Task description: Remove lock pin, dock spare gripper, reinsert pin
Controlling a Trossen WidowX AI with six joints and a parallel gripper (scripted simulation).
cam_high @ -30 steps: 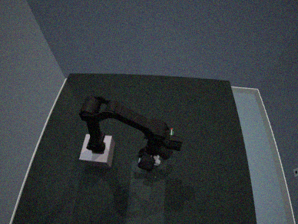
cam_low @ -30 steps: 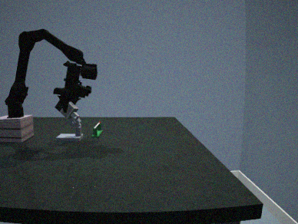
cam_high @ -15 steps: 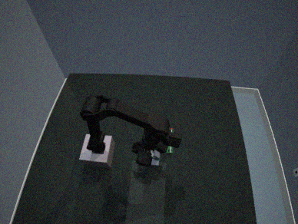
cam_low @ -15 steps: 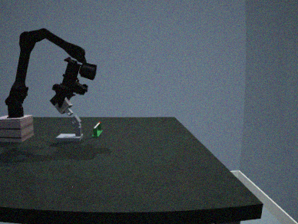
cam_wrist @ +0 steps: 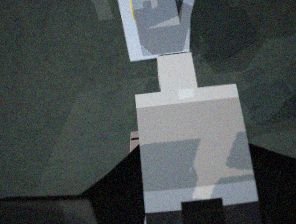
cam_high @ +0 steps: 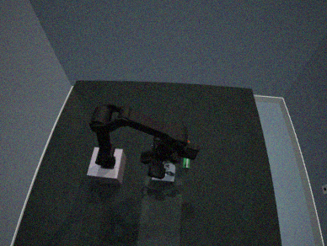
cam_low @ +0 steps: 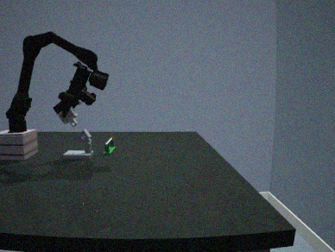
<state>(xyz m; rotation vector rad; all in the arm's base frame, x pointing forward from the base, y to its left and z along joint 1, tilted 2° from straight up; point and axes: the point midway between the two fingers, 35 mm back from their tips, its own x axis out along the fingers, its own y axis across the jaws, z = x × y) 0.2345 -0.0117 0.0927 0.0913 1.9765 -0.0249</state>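
Spare gripper held above the mount, spigot toward the socket.
The robot's gripper [cam_high: 157, 169] [cam_low: 63, 110] [cam_wrist: 181, 145] is closed on the spare gripper [cam_low: 66, 116] [cam_wrist: 190, 125]; in the exterior view the mount [cam_high: 168, 178] [cam_low: 78, 154] sits near five o'clock of it, the lock pin [cam_low: 109, 141] on its green holder [cam_low: 108, 151] [cam_high: 184, 164] near four; in the wrist view the socket [cam_wrist: 165, 42] lies at twelve, its axis slightly askew from the spigot [cam_wrist: 176, 72]; lowering at that tilt could catch the rim, twist the grip or shove the mount; a poor roll could misalign the pin holes.

Arm [cam_high: 153, 125] over dark table [cam_high: 223, 126].
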